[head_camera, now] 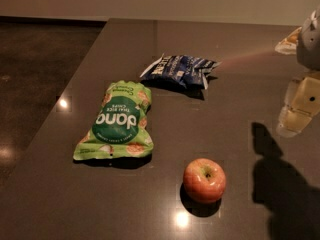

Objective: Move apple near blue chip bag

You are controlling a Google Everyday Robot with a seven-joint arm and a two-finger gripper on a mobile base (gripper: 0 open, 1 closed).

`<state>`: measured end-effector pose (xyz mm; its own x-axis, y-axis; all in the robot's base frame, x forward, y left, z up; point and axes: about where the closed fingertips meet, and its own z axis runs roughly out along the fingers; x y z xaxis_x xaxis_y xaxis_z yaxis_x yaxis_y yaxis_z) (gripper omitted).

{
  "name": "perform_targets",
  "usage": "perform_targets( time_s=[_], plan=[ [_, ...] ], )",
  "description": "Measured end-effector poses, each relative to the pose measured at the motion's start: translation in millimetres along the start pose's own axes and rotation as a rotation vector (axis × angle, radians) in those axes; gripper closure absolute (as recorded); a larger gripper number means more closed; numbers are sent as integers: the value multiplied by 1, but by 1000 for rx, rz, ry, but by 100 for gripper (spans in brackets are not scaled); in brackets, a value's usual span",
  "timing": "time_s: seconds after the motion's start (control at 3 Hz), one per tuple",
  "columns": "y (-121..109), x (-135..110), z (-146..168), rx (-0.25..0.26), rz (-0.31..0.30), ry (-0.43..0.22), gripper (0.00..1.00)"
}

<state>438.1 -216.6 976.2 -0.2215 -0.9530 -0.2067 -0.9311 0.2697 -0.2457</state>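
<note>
The apple (204,180), small, round and red-orange with a dimpled stem end, sits on the dark table (235,99) near the front. The blue chip bag (179,70), crinkled navy with white lettering, lies farther back, well apart from the apple. My gripper (299,113) hangs above the table at the right edge of the camera view, to the right of and higher than the apple. It touches neither the apple nor the bag, and its shadow falls on the table below it.
A larger bright green chip bag (118,122) lies left of the apple. The table's left edge (60,111) runs diagonally, with dark floor beyond. A pale finger of my gripper shows at the far right back.
</note>
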Motion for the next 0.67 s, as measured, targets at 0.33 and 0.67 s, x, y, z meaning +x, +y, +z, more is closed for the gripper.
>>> perform_targets(
  time_s=[0.33,0.67],
  plan=[
    [0,0,0,0,0,0,0],
    [16,-6,4,-32,-16,-48,0]
  ],
)
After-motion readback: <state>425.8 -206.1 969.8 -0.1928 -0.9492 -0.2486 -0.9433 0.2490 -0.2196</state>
